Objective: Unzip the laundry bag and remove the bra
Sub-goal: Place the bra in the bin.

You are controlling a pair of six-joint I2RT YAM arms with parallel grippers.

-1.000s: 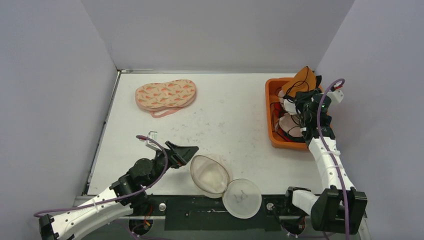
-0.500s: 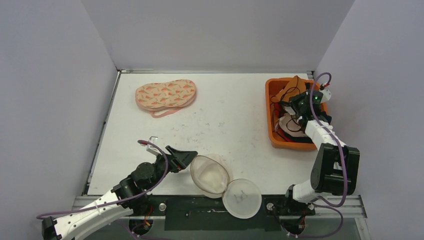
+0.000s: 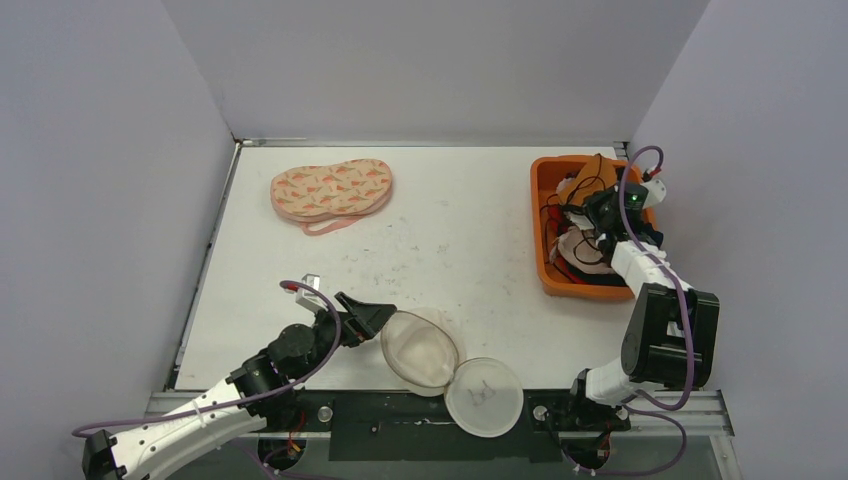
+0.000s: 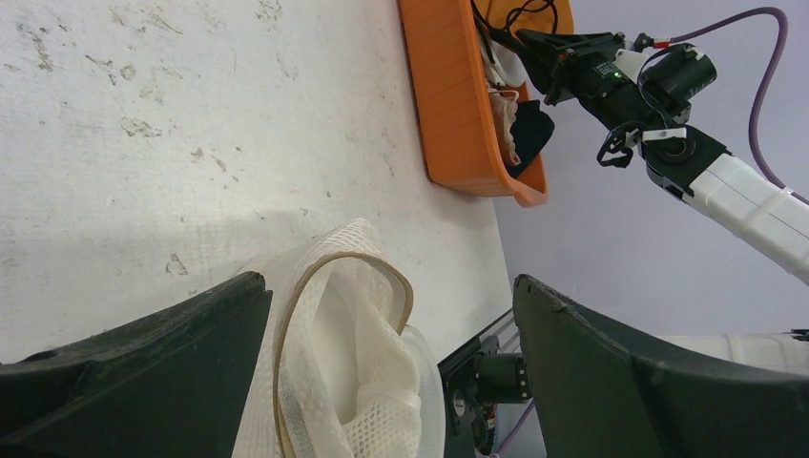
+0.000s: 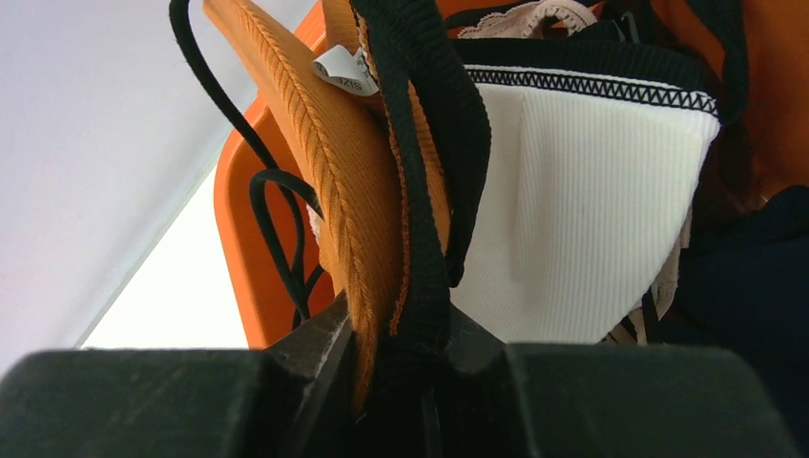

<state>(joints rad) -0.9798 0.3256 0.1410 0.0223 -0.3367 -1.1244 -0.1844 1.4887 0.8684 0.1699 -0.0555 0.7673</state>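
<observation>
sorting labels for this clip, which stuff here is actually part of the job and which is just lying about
In the job: mesh laundry bag, lying open; orange bra, pinched in the right gripper at the orange bin; left gripper, open at the bag's edge.
Lying about: carrot-print pouch at the far left; other garments in the bin.

In the right wrist view we lose the tips of the right gripper (image 5: 391,358) under the orange bra (image 5: 353,181) they pinch, and the bin (image 5: 250,239) runs off the frame. From above, the garments (image 3: 578,250) in the bin are a tangle we cannot separate. The laundry bag (image 4: 348,372) is cut off at the bottom of the left wrist view, and its zipper is too fine for us to trace.
</observation>
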